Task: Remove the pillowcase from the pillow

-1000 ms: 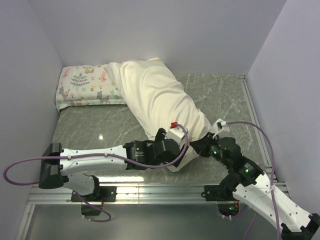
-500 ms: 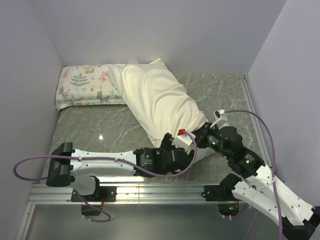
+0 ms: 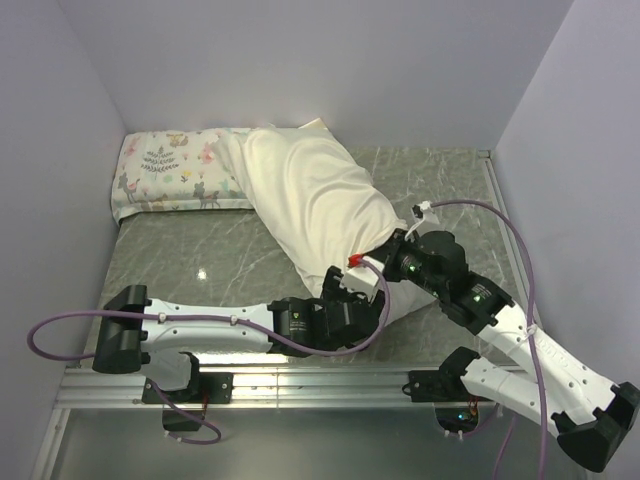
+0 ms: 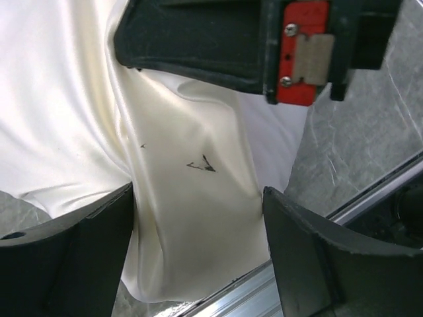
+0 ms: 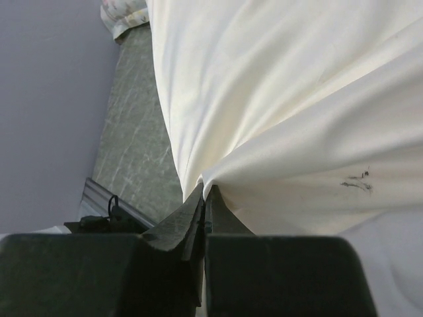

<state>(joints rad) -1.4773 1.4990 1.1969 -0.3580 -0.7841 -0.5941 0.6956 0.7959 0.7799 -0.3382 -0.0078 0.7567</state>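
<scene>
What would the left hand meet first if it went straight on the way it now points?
Most likely the pillowcase: its fabric lies right ahead, between the open fingers of the left hand. Depth is unclear.

One white pillow [image 4: 274,142], one printed pillow [image 3: 170,170], one pillowcase [image 3: 310,195], two arms [image 3: 200,320] [image 3: 520,340]

Pillow [image 4: 281,135]: nearly all hidden inside pillowcase [image 3: 310,190]; white sliver shows at near end.
Printed pillow [image 3: 170,170]: right end covered by pillowcase.
Dark mark [image 4: 200,163] on fabric: too small to read.
Left gripper [image 4: 198,198] fingers [image 4: 66,257]: cut off at wrist view's lower edge.
</scene>
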